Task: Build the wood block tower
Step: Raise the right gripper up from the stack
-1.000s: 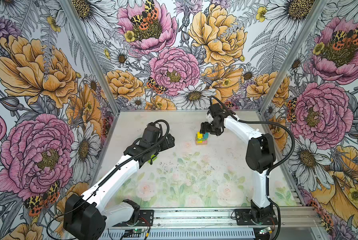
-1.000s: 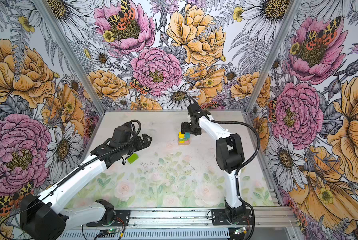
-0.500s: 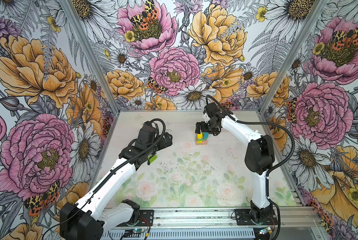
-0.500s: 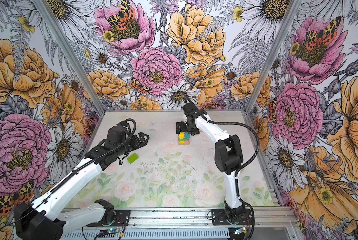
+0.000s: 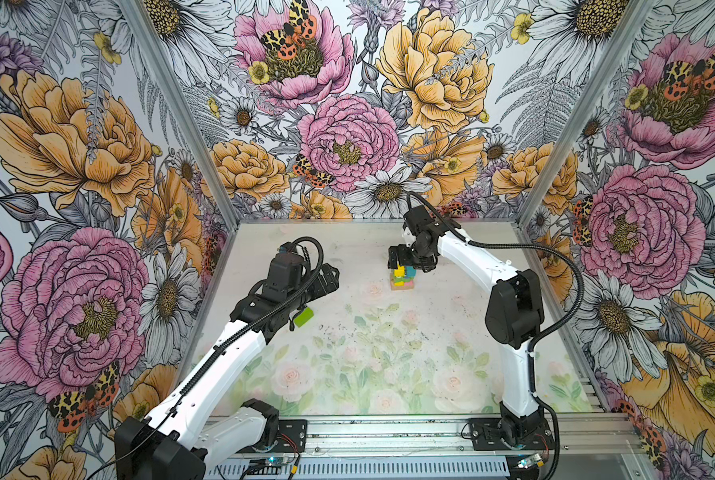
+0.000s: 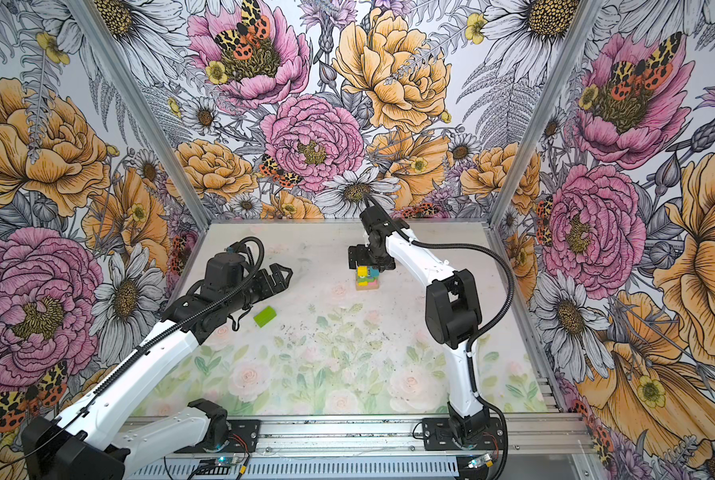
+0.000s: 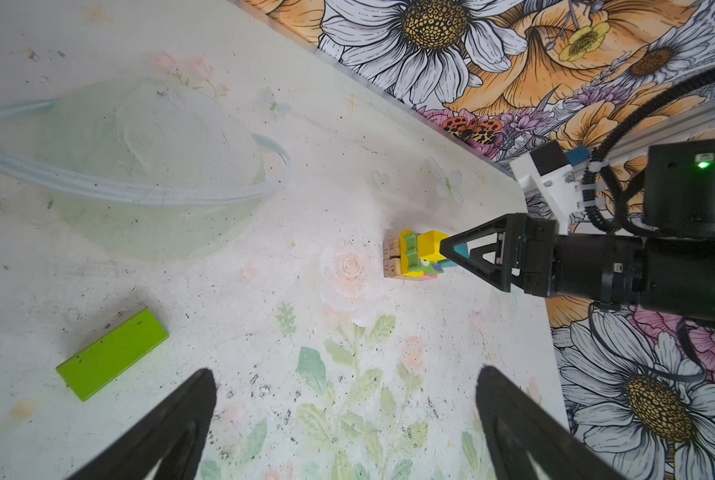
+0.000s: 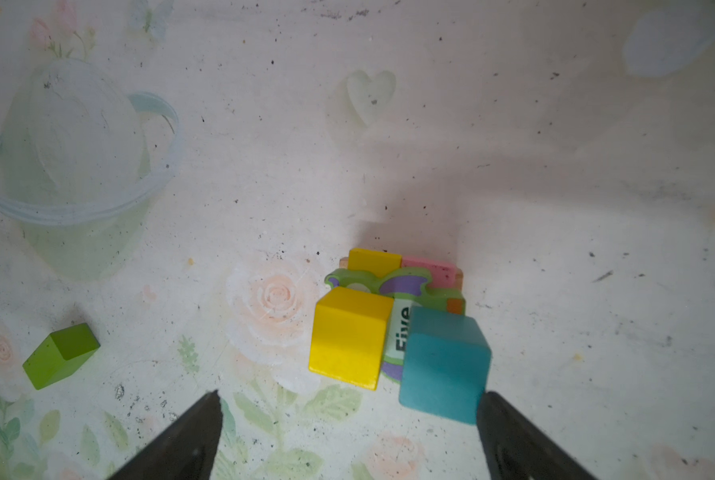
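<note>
Left gripper sits mid-left in both top views, jaws wide, nothing in it, up off the table. Lime block lies flat just below-right of it. In a top view the arm clips its edge, while the left wrist view shows the whole block.

Tower stands right of centre, toward the back wall. Right gripper hangs directly over it and hides only part of its top in both top views. Its jaws are spread wide and grip nothing (one tip sits right at the teal cube, contact unclear).

Right wrist view shows the top layer: yellow cube and teal cube side by side on a green figure, with yellow bar and pink slab beneath. The left wrist view shows the tan planks at the base most clearly.
</note>
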